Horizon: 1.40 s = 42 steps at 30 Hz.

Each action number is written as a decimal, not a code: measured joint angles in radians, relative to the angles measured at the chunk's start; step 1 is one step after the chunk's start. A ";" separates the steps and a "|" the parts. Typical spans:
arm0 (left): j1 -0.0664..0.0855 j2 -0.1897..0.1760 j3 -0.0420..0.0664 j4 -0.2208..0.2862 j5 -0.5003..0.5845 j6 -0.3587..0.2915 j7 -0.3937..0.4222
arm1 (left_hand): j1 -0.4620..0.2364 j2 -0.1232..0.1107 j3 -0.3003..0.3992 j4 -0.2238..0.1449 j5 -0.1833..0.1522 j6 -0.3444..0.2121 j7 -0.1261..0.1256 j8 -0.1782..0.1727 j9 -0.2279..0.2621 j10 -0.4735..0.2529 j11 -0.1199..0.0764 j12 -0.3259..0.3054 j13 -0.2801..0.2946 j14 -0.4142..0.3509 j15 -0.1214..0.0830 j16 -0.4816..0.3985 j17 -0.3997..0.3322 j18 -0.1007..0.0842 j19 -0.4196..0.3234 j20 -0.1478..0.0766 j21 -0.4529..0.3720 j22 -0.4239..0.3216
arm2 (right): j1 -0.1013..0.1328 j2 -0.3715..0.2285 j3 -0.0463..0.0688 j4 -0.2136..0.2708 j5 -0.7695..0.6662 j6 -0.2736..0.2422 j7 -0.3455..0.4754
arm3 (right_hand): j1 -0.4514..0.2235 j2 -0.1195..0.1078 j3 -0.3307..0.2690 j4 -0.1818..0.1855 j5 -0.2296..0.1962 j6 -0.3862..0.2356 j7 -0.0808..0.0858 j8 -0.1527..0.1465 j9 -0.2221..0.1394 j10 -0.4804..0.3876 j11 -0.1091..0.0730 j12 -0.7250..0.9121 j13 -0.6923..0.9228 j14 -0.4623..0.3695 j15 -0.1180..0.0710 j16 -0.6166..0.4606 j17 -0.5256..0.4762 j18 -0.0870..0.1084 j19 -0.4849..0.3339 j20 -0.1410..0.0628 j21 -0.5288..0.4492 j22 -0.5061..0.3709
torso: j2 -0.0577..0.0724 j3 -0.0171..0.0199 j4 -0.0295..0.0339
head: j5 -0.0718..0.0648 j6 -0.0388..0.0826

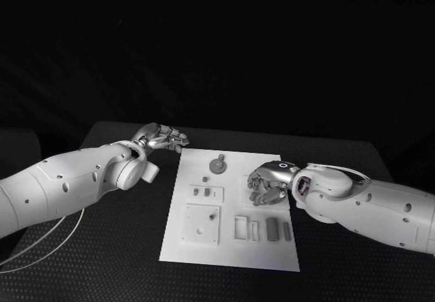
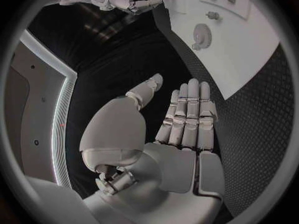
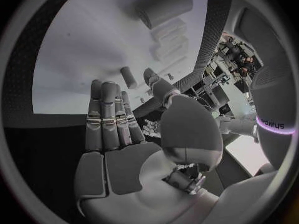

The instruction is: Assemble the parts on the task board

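A: Left side first. State of left hand?
B: Positioned over black table, just beside far left corner of task board. In left wrist view, left hand flat and empty: fingers straight and pressed side by side, thumb set apart. Nothing gripped.

A: Board position and contents?
B: White plate lying flat in middle of table, long side running away from robot. Round grey part near far edge; same round part visible past fingertips in left wrist view. Below that, small pieces in middle zone. Square plate section at near left, with small peg standing on it. Upright rectangular parts at near right, set side by side, apart from each other.

A: Right side?
B: Right hand held over right half of board, just beyond rectangular parts. In right wrist view, right hand empty: fingers straight and close together, thumb spread aside. Short cylindrical part lying on board just beyond fingertips; contact cannot be told. Larger cylinder farther off on board.
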 measured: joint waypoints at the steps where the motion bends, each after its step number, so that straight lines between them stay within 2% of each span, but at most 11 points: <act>1: 0.000 0.000 0.000 0.000 0.000 0.000 0.000 | 0.000 0.000 0.000 0.000 0.000 0.000 0.000 0.000 0.000 0.000 0.000 0.000 0.000 0.000 0.000 0.000 0.000 0.000 0.000 0.000 0.000 0.000 | -0.001 0.001 0.000 -0.001 -0.002 0.000 0.000 | 0.004 0.004 -0.002 -0.002 0.000 0.002 0.002 0.003 0.000 0.004 -0.003 0.002 0.002 0.000 0.000 0.004 0.000 0.000 0.000 0.000 0.000 0.001 | 0.000 0.0000 0.0001 | 0.000 -0.001; 3: 0.000 0.000 0.000 0.000 0.000 0.000 0.000 | 0.000 0.000 0.000 0.000 0.000 0.000 0.000 0.000 0.000 0.000 0.000 0.000 0.000 0.000 0.000 0.000 0.000 0.000 0.000 0.000 0.000 0.000 | -0.006 0.004 0.000 -0.002 -0.006 -0.001 -0.001 | 0.011 0.011 -0.006 -0.006 0.000 0.011 0.006 0.009 0.003 0.020 -0.006 0.011 0.006 0.004 -0.004 0.010 0.000 0.000 0.001 -0.001 0.005 0.004 | 0.000 -0.0005 0.0002 | 0.001 -0.002; 8: 0.000 -0.001 0.000 0.000 0.000 0.000 0.000 | 0.000 0.000 0.003 0.003 0.000 0.000 0.000 0.000 0.000 0.000 0.000 0.000 0.000 0.000 0.000 0.000 0.001 0.000 0.000 0.000 0.000 -0.001 | -0.015 0.013 -0.001 -0.002 -0.015 -0.003 -0.001 | 0.032 0.047 -0.013 -0.013 0.000 0.039 -0.006 0.028 0.010 0.057 -0.021 0.029 0.018 0.023 -0.022 0.019 0.000 0.000 0.015 -0.014 0.009 0.010 | 0.000 -0.0008 0.0003 | 0.002 -0.003; 16: 0.000 -0.002 0.000 0.000 0.001 0.001 0.000 | 0.000 0.000 0.003 0.003 0.000 0.000 0.000 0.000 0.000 0.000 0.000 0.000 -0.001 0.000 0.000 0.000 0.001 0.000 0.000 0.000 0.000 -0.001 | -0.017 0.016 0.000 -0.009 -0.028 -0.009 -0.003 | 0.051 0.106 -0.020 -0.020 0.000 0.079 -0.026 0.047 0.017 0.100 -0.039 0.048 0.033 0.042 -0.038 0.027 -0.005 0.000 0.031 -0.023 0.014 0.014 | 0.000 -0.0012 0.0002 | 0.002 -0.006; 21: 0.000 -0.003 0.000 0.000 0.001 0.001 0.000 | 0.000 0.000 0.003 0.003 0.000 0.000 0.000 0.000 0.000 0.000 0.000 0.000 -0.001 0.000 0.000 0.000 0.002 0.000 0.000 0.000 0.000 -0.001 | -0.018 0.019 0.000 -0.011 -0.038 -0.014 -0.006 | 0.076 0.142 -0.013 -0.021 0.000 0.092 -0.031 0.053 0.019 0.114 -0.046 0.055 0.040 0.053 -0.045 0.035 -0.005 0.000 0.040 -0.029 0.018 0.016 | 0.000 -0.0011 0.0000 | 0.003 -0.007; 23: 0.000 -0.003 0.000 0.000 0.001 0.001 0.000 | 0.000 0.000 0.003 0.003 0.000 0.000 0.000 0.000 0.000 0.000 0.000 0.000 -0.001 0.000 0.000 0.000 0.002 0.000 0.000 0.000 0.000 -0.002 | -0.019 0.019 0.000 -0.012 -0.043 -0.018 -0.008 | 0.089 0.138 0.030 -0.014 0.000 0.102 -0.032 0.053 0.019 0.116 -0.047 0.055 0.041 0.056 -0.048 0.035 -0.007 0.000 0.050 -0.026 0.018 0.016 | 0.000 -0.0011 -0.0002 | 0.003 -0.007; 28: 0.000 -0.004 0.000 0.000 0.001 0.001 0.000 | 0.000 0.000 0.003 0.003 0.000 0.000 0.000 0.000 0.000 0.000 0.000 0.000 -0.001 0.000 0.000 0.000 0.003 0.000 0.000 0.000 0.000 -0.002 | -0.019 0.019 0.000 -0.013 -0.057 -0.025 -0.014 | 0.100 0.144 0.073 -0.016 0.000 0.116 -0.036 0.058 0.018 0.131 -0.053 0.055 0.048 0.065 -0.053 0.047 -0.008 0.000 0.064 -0.031 0.018 0.017 | 0.000 -0.0012 -0.0002 | 0.003 -0.008; 31: 0.000 -0.004 0.000 0.000 0.001 0.001 0.000 | 0.000 0.000 0.003 0.003 0.000 0.000 0.000 0.000 0.000 0.000 0.000 0.000 -0.001 0.000 0.000 0.000 0.003 0.000 0.000 0.000 0.000 -0.002 | -0.019 0.019 0.000 -0.013 -0.064 -0.032 -0.016 | 0.100 0.144 0.084 -0.016 0.000 0.122 -0.039 0.064 0.017 0.139 -0.053 0.061 0.055 0.073 -0.057 0.051 -0.006 0.000 0.069 -0.035 0.022 0.020 | 0.000 -0.0012 -0.0002 | 0.003 -0.009; 36: 0.000 -0.004 0.000 0.000 0.001 0.001 0.000 | 0.000 0.000 0.003 0.003 0.000 0.000 0.000 0.000 0.000 0.000 0.000 0.000 -0.001 0.000 0.000 0.000 0.003 0.000 0.000 0.000 0.000 -0.002 | -0.020 0.019 -0.001 -0.010 -0.073 -0.046 -0.019 | 0.101 0.145 0.098 -0.019 -0.004 0.135 -0.042 0.064 0.018 0.149 -0.064 0.063 0.063 0.081 -0.062 0.062 -0.003 -0.006 0.083 -0.043 0.028 0.022 | 0.000 -0.0010 -0.0002 | 0.002 -0.011; 42: 0.000 -0.003 0.000 -0.001 0.001 0.001 0.000 | 0.000 0.000 0.003 0.003 0.000 0.000 0.000 0.000 0.000 0.000 0.000 0.000 -0.001 0.000 0.000 -0.004 0.004 0.000 0.000 0.000 0.000 -0.003 | -0.020 0.017 -0.001 -0.005 -0.079 -0.061 -0.019 | 0.101 0.145 0.100 -0.022 -0.004 0.137 -0.044 0.070 0.024 0.154 -0.064 0.067 0.070 0.082 -0.062 0.068 0.000 0.004 0.089 -0.042 0.028 0.022 | -0.001 -0.0006 -0.0005 | 0.000 -0.011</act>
